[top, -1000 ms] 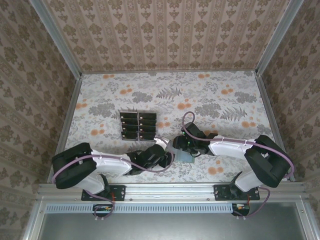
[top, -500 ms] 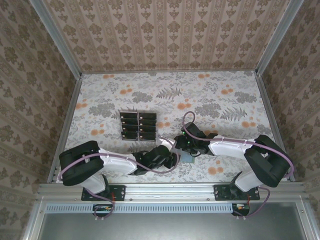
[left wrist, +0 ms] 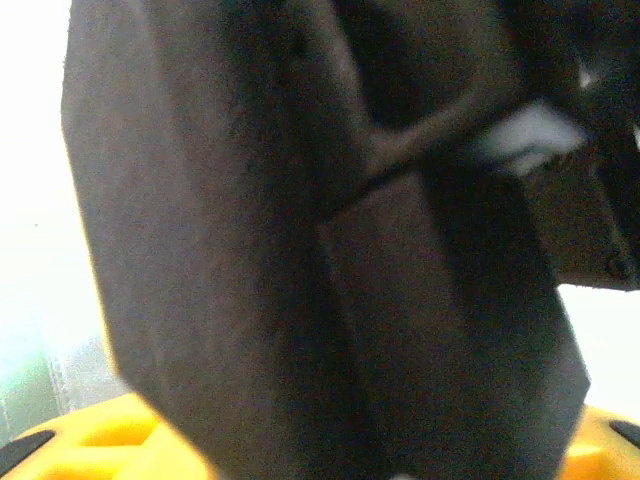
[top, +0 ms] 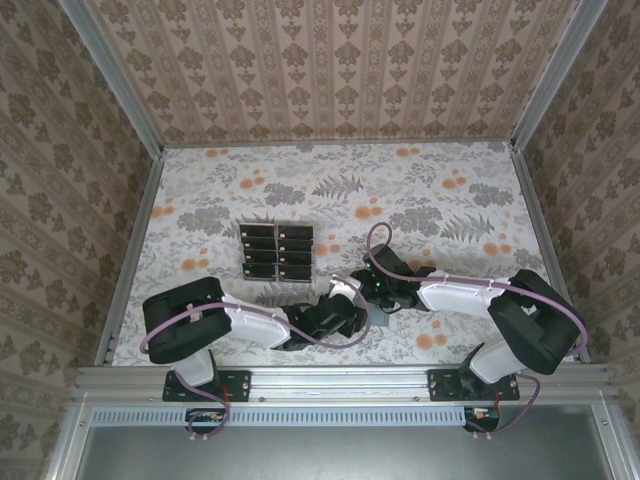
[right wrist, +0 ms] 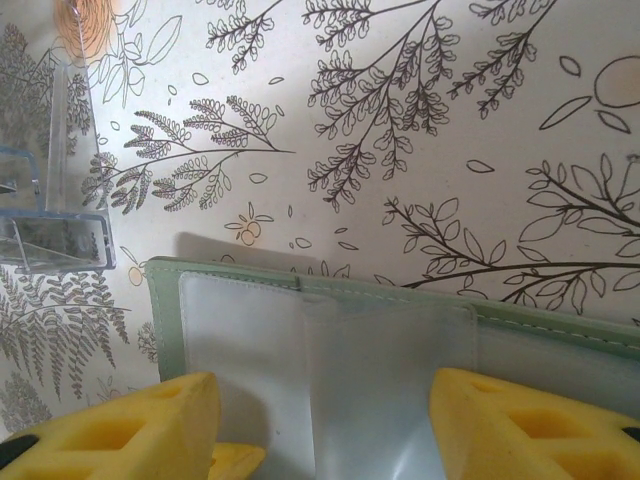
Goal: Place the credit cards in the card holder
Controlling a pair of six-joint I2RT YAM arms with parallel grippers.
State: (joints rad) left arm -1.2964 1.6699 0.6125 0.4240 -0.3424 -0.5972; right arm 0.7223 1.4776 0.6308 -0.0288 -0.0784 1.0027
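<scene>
Right wrist: right hand (right wrist: pixel 320 405) spread open over card holder (right wrist: pixel 330 320), mid near edge of desk (top: pixel 450 200); visible pockets look empty. Credit cards (top: pixel 277 250) sit in clear rack (right wrist: pixel 45 215). Left hand (top: pixel 350 308) beside holder, grip unreadable. Loading apparently barely begun.

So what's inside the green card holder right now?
The card holder shows a clear pocket with no black card in sight. Its near edge is cut off in the right wrist view, so unchecked there.

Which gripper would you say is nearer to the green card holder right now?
Right. The right gripper is directly over the card holder, its fingertips straddling the clear pocket. The left gripper sits just beside the holder's left edge.
</scene>
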